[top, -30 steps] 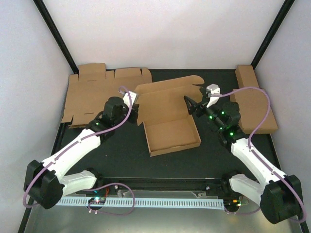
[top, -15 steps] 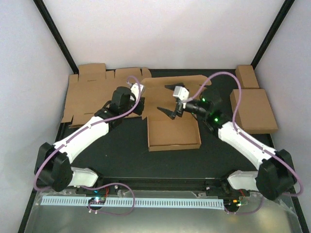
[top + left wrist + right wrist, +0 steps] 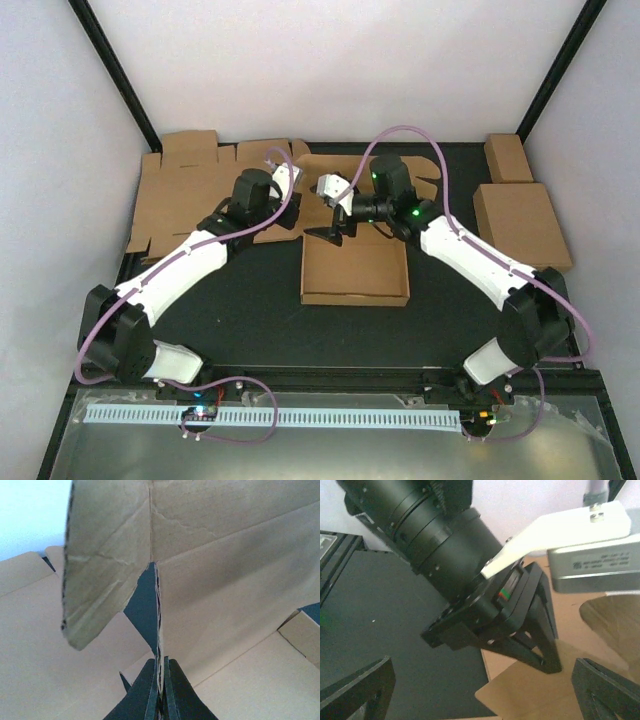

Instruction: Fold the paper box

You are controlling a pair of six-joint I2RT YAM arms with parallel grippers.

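The paper box (image 3: 355,270) lies mid-table as a shallow open tray with its back panel and lid standing up behind it. My left gripper (image 3: 289,210) is shut on the edge of the box's upright left panel. In the left wrist view the gripper (image 3: 161,682) pinches that thin cardboard edge (image 3: 158,630), with a rounded flap (image 3: 105,555) hanging at the left. My right gripper (image 3: 320,212) is open wide and empty at the box's back left corner, facing the left gripper. In the right wrist view the right gripper (image 3: 482,695) frames the left gripper's fingers (image 3: 540,650) and a cardboard corner (image 3: 530,695).
Flat brown die-cut sheets (image 3: 185,195) lie at the back left. A folded box (image 3: 520,225) and a small oblong brown box (image 3: 508,157) sit at the back right. White walls and black frame posts close in the table.
My right arm has swung left across the box to its back left corner, next to the left gripper. The left gripper moved slightly right, and the box's back panel stands more upright.
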